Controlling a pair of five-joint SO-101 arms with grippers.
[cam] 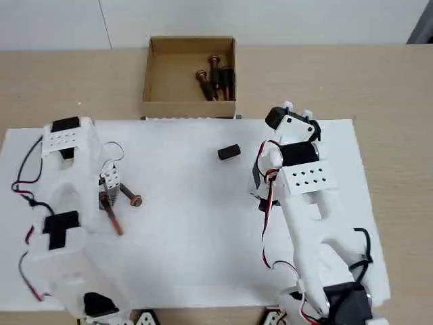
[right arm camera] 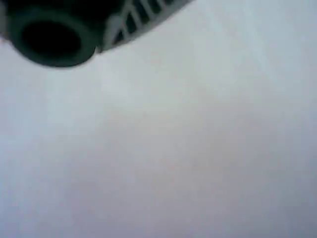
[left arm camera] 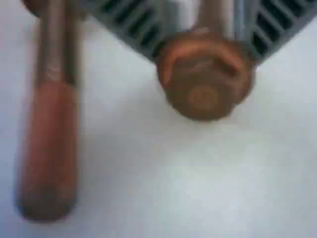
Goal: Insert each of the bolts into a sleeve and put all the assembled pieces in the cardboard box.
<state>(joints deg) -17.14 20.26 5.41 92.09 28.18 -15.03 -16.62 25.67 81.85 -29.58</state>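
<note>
Over white sheet, coppery flanged bolt.

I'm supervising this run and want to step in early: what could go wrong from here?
1. The second bolt lies right beside the bolt at the left end effector, so it might get knocked or dragged along.
2. The sleeve lies on its side on the white sheet and could roll away if nudged.
</note>
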